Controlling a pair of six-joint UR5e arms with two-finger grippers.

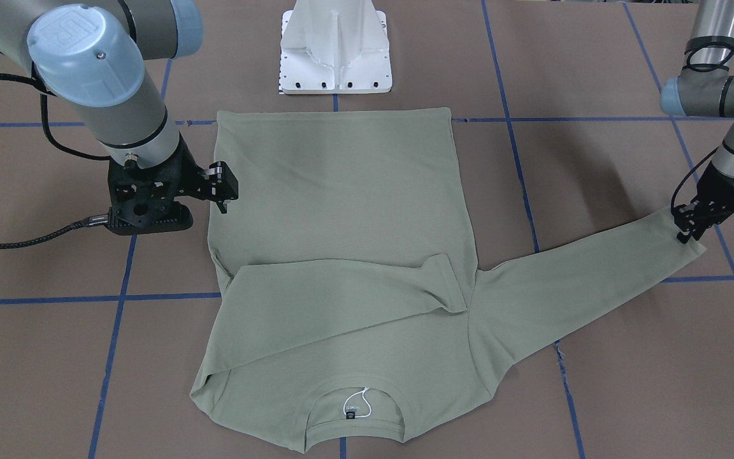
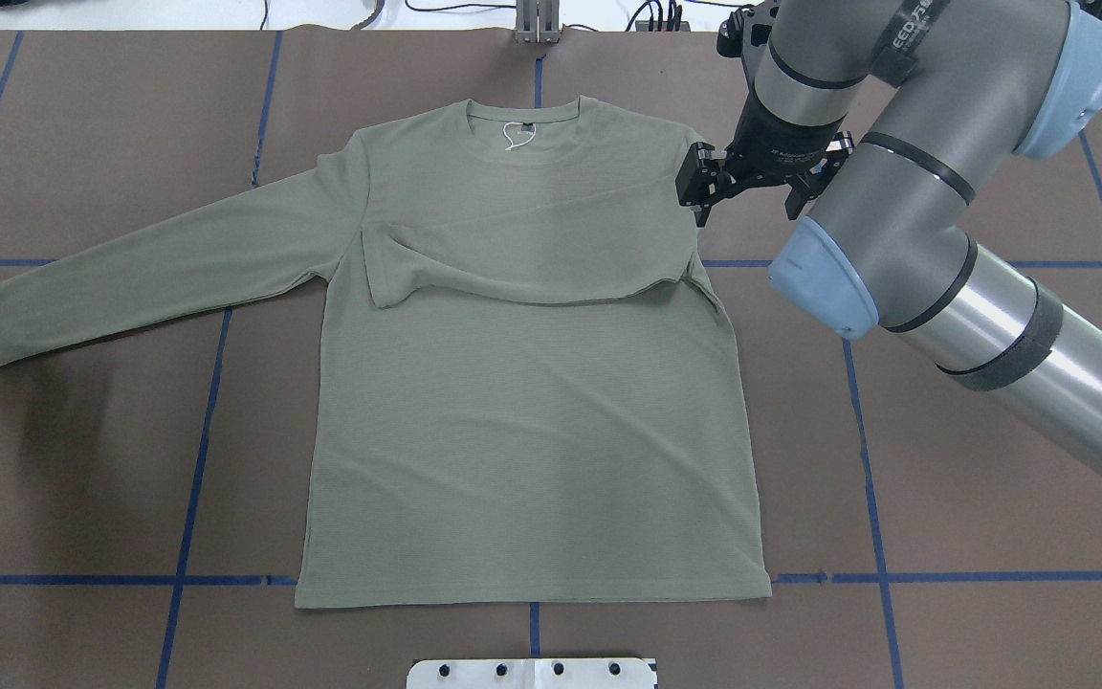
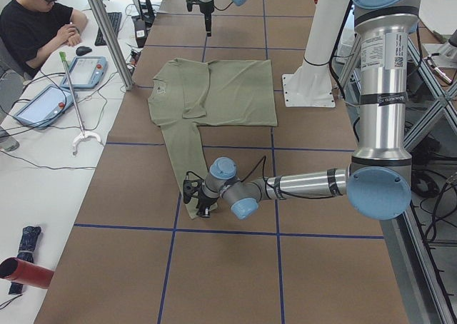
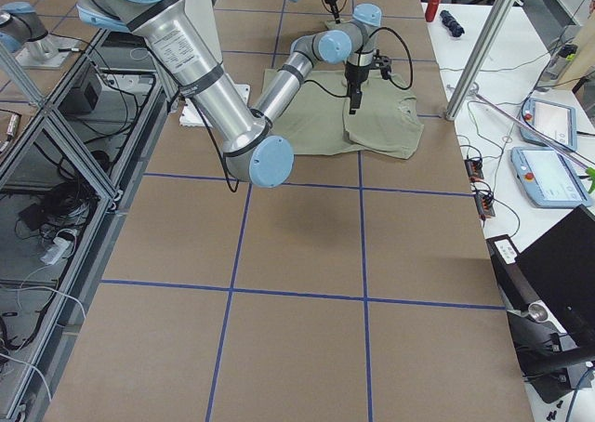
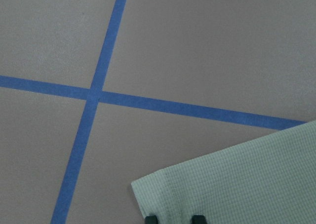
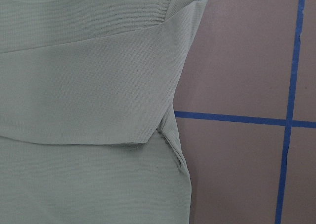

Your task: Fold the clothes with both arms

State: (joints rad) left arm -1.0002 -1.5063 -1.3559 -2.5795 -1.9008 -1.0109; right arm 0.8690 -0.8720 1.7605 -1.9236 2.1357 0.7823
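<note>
Shirt (image 2: pixel 532 431) lies flat on the brown table (image 2: pixel 991 517), hem nearest the robot, one sleeve folded across its chest. Left gripper (image 1: pixel 684 234) rests on the outstretched cuff, fingertips (image 5: pixel 197 218) slightly apart. Farther out, right gripper (image 2: pixel 701 187) hovers over the shoulder edge, fingers spread and empty.

I'm in a robotics lab, and it shows everywhere. My worktop (image 2: pixel 82 459) is covered in brown sheeting marked off by a blue tape grid (image 2: pixel 876 478). My left arm (image 3: pixel 371 88) and right arm (image 2: pixel 943 239) reach over it, and a white metal pedestal (image 1: pixel 335 48) stands at its edge. An aluminium frame post (image 3: pixel 107 31) rises alongside. At a white side desk (image 3: pixel 43 145) a person (image 3: pixel 36 24) sits by a keyboard (image 3: pixel 114 24) and a teach pendant (image 3: pixel 89 71). Cables (image 4: pixel 56 208) lie tangled under the framing.
</note>
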